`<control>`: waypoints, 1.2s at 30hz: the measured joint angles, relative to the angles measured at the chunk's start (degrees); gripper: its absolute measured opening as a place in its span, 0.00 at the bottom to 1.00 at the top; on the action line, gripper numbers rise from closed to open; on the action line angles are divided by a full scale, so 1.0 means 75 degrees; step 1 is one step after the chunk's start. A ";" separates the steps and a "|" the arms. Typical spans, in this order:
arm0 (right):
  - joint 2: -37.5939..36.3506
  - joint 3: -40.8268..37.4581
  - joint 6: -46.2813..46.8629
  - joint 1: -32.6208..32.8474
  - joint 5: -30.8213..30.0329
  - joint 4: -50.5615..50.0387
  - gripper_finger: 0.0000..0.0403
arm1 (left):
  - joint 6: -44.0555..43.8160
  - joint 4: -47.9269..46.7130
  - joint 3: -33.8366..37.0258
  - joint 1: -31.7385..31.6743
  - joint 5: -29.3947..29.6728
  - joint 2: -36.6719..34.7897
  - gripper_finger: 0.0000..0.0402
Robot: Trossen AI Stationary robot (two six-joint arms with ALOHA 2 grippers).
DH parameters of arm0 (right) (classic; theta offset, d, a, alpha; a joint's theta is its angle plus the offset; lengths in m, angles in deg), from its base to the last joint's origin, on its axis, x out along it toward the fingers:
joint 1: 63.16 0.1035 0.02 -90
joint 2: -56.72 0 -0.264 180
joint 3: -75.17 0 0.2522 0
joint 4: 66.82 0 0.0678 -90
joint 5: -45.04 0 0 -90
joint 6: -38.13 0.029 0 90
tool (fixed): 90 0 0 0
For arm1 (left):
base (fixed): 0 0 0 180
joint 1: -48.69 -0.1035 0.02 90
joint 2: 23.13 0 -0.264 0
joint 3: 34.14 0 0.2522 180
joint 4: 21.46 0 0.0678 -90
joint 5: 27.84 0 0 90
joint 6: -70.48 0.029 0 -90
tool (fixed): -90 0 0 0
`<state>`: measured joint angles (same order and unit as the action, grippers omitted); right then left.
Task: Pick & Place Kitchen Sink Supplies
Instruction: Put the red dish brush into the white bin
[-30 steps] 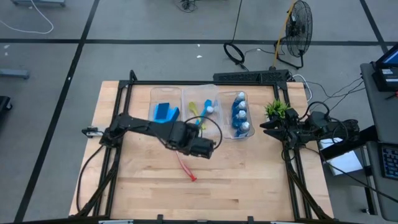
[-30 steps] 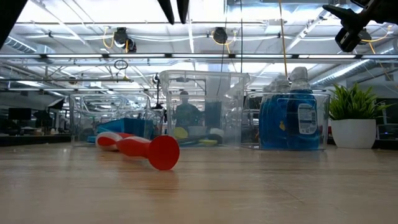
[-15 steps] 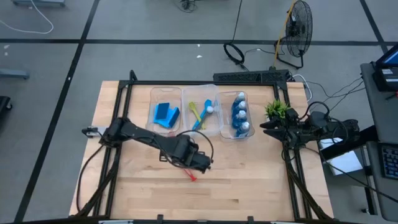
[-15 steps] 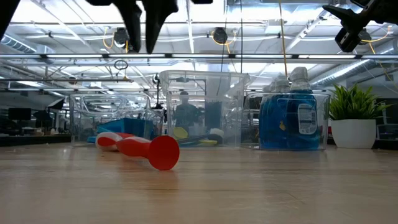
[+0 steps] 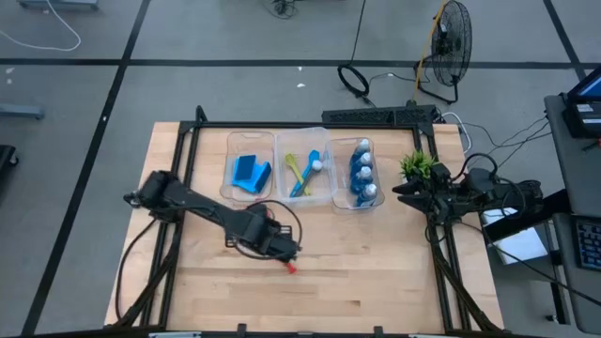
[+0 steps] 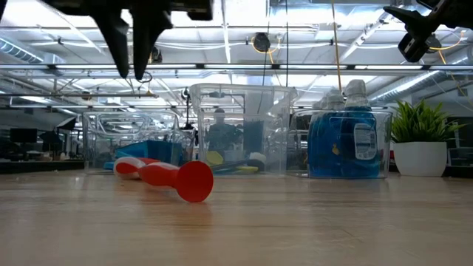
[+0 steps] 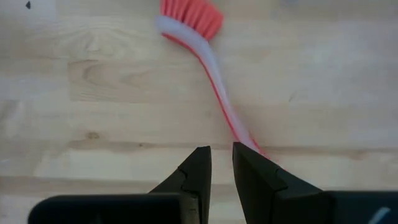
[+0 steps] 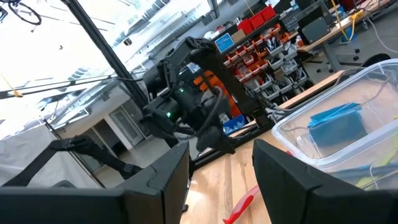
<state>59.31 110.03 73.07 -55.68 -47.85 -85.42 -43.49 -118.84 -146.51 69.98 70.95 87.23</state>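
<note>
High view showed the long-handled red plastic dish brush point(image 5: 282, 255) lying flat on the bare wooden table point(image 5: 376, 272), toward six o'clock from the middle one of three clear plastic bins point(image 5: 307, 169) and well apart from it. The left gripper point(image 5: 287, 250) hung directly over the brush's handle; in the left wrist view its two dark fingers point(image 7: 194, 171) stood only a narrow slit apart, nearly closed and holding nothing, with the handle running away from them toward twelve o'clock to the red bristle head point(image 7: 189, 15). The right gripper point(image 5: 402, 191) waited out at three o'clock beside the small green potted plant point(image 5: 417, 165), its fingers spread apart in the right wrist view and empty. As a judgement, the brush should be light and stiff, a slim, smooth plastic stick that could roll or squirt out of a pinch; the mid-handle looked the sensible place to grip, across its width, and the jaws would likely need to open wider first. The other supplies sat in the bins: flat blue rectangular sponges point(image 5: 249, 171) at nine o'clock, yellow-green and light blue brushes point(image 5: 302, 171) in the middle, blue-and-white bottles point(image 5: 362, 174) at three o'clock. From overhead the arm covered most of the red brush, leaving only the handle end showing; the low view showed that round end point(image 6: 194, 181) large and the rest foreshortened behind it.
</note>
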 joint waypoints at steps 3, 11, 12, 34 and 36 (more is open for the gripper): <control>0.0000 0.0000 0.0000 -0.0001 0.0000 -0.0012 0.41 | -0.0687 0.1092 0.1064 0.0173 0.0691 -0.0763 0.18; 0.0000 0.0000 0.0000 0.0000 0.0000 -0.0012 0.41 | -0.1109 0.3450 0.3131 0.0215 0.1013 -0.1568 0.18; 0.0000 0.0000 0.0000 -0.0003 0.0000 -0.0012 0.41 | -0.1088 0.3623 0.3262 0.0200 0.1012 -0.1565 0.18; 0.0000 0.0000 0.0000 -0.0002 -0.0003 -0.0006 0.41 | -0.1062 0.4633 0.4226 -0.0213 0.0867 -0.1550 0.64; 0.0000 0.0000 0.0000 -0.0001 -0.0003 -0.0006 0.41 | -0.1110 0.4776 0.4226 -0.0254 0.0901 -0.1473 0.69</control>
<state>59.31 110.03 73.07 -55.68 -47.88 -85.47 -51.82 -83.02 -114.82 68.08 77.70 76.19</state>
